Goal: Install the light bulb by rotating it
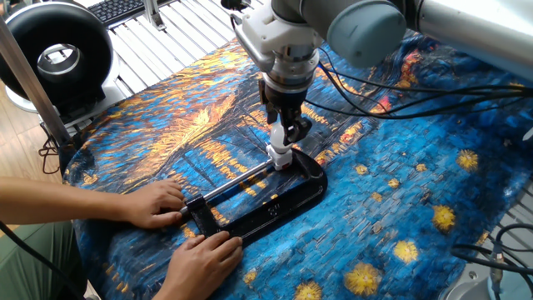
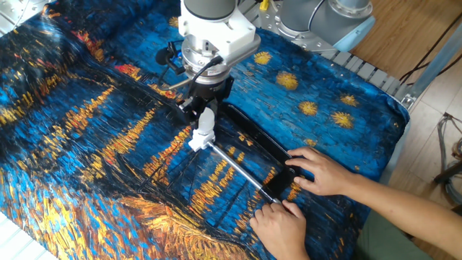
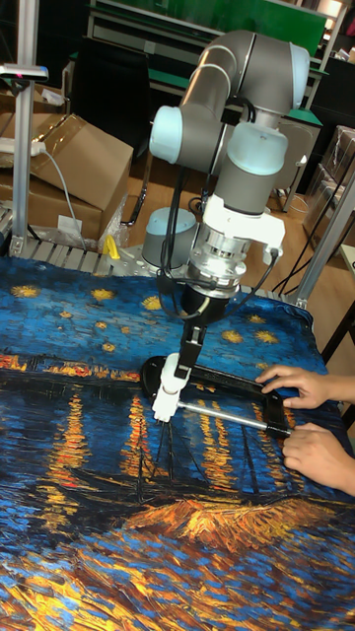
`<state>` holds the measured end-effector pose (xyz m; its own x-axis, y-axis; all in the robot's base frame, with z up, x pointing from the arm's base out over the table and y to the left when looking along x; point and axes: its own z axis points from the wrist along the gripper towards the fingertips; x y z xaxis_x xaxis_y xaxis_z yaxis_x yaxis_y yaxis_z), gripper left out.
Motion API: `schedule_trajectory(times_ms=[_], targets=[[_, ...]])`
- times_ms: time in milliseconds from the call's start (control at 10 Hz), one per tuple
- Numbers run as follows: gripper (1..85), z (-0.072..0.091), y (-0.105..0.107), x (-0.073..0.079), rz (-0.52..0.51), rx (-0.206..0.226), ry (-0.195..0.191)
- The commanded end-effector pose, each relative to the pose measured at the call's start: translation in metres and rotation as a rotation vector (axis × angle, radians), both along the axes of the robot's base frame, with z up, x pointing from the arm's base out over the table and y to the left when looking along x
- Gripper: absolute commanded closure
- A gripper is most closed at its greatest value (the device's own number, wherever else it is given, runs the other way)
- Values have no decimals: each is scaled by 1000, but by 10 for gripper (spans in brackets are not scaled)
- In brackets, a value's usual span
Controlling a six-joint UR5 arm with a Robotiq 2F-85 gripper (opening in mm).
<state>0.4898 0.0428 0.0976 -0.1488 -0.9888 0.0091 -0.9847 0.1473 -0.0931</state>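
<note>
So my hand [image 1: 286, 133] points straight down over the light bulb [image 1: 281, 138], and my fingers [image 2: 196, 108] are pressed against it from both sides, clamped on it. I hold it from above like this because the turn has to run about the bulb's own upright axis, and my wrist can spin it best when it stands directly over it. The bulb sits in the white socket block [image 2: 200, 137], which is held at the far end of a black clamp [image 1: 279, 202] lying on the starry cloth [image 1: 416, 192] that covers the desk, roughly at its middle.

A person's hands are at the other end of the clamp: one hand [image 1: 154, 202] rests on the cloth by the bar and screw end, the other hand [image 1: 202, 261] lies along the clamp's near side. I judge they are there to keep the frame from swinging round when I twist, since nothing else fixes it to the desk.

The bulb looks upright in the socket, though I cannot tell how deep the thread has gone; the socket hides the thread. The risk, as I see it, is cross-threading if I lean.
</note>
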Motion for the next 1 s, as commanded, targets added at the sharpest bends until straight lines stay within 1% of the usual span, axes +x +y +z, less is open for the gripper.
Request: schedule_trajectory(times_ms=[0, 400, 700, 800, 900], targets=[[357, 0, 2, 3, -8, 16, -14], [393, -1, 2, 4, -2, 15, -19], [483, 1, 2, 4, -28, 13, -25], [520, 1, 3, 4, -57, 23, -26], [537, 0, 5, 3, -73, 35, -23]])
